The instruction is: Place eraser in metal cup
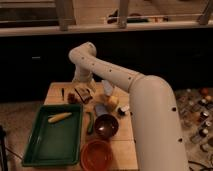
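Thick cream-white tubular arm (125, 80), small dark rivets.

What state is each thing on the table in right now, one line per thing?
gripper: down at the table's far side, among the small items there.
green tray: upright, holding one yellow piece at its far end.
dark bowl: upright, beside the tray.
orange bowl: upright, at the near edge.
eraser and metal cup: cannot be told apart among the far items.

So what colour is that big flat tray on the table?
Green tray, camera view; claw beyond it.
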`<state>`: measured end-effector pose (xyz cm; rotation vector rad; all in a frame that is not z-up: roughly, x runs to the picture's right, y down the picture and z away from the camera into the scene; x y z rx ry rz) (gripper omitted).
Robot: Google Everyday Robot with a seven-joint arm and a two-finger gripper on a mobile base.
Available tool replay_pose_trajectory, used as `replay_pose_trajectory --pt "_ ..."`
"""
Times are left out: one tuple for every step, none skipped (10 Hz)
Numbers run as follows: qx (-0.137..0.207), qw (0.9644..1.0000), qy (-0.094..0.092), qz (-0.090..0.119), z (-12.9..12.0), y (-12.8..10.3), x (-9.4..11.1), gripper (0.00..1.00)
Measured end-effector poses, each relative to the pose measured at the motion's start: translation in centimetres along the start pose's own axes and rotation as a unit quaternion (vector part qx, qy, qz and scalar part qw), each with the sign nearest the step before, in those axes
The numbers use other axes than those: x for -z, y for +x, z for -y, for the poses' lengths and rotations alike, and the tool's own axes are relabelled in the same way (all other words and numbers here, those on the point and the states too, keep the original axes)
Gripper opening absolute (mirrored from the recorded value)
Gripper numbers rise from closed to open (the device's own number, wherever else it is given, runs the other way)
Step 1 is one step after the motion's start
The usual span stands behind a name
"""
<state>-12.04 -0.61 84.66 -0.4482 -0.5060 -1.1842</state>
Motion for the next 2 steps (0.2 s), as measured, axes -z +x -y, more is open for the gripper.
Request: replay_pose_trajectory --pt "0.000 1.0000 0.000 0.001 0.03 -0.01 -0.02 0.80" --pt "0.002 1.0000 0.001 0.002 0.14 -0.01 -0.02 0.80"
